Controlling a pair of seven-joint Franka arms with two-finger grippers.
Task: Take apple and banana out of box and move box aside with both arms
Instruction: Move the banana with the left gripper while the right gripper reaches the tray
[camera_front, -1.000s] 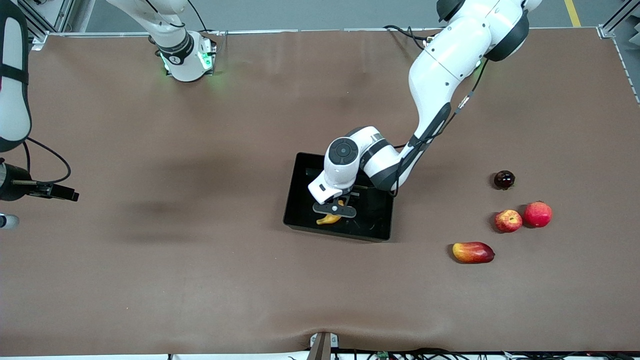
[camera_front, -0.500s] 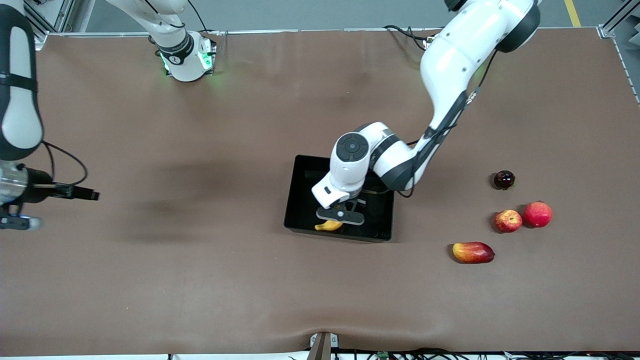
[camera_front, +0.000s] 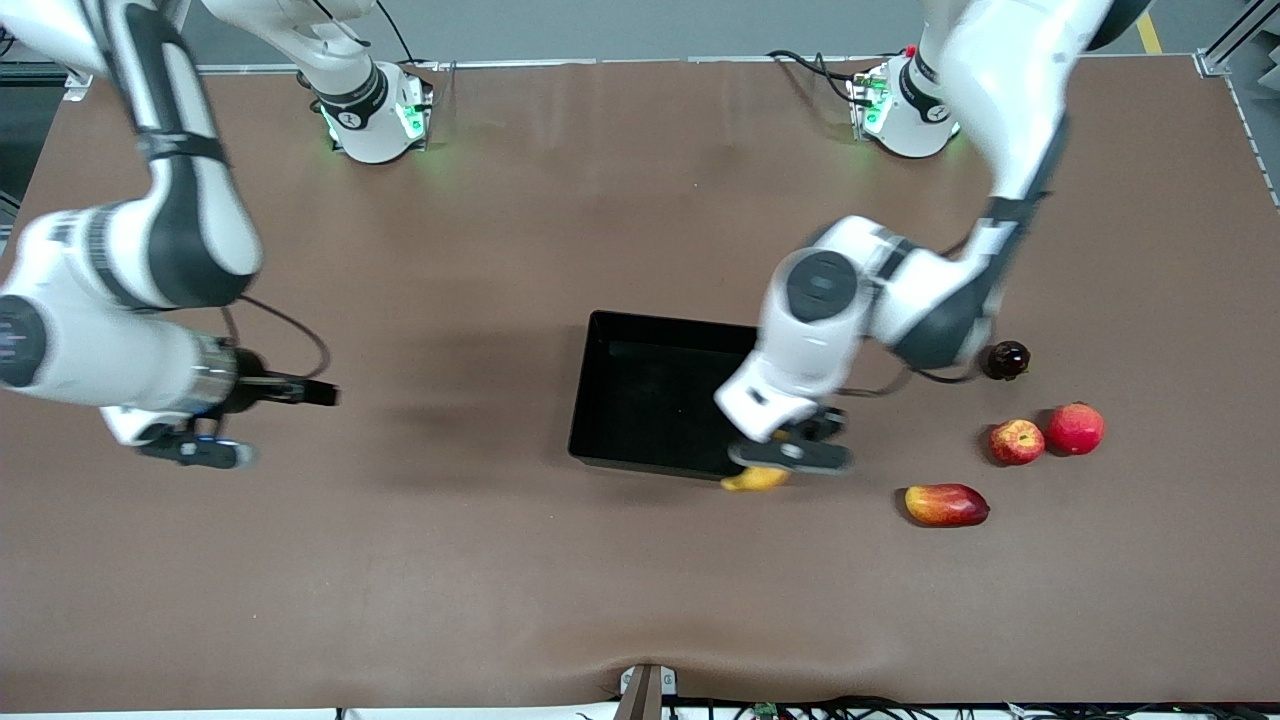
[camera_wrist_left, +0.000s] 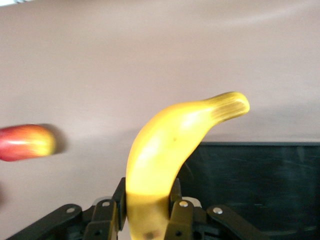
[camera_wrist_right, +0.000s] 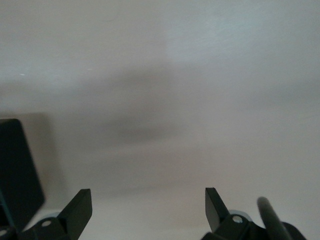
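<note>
over the black tray's near corner the left gripper was clamped on the banana; right gripper hung spread wide over bare bench.

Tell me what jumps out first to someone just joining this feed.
The left gripper holds the yellow banana in the air over the corner of the black tray nearest the mango. The right gripper hangs open over bare table toward the right arm's end.
</note>
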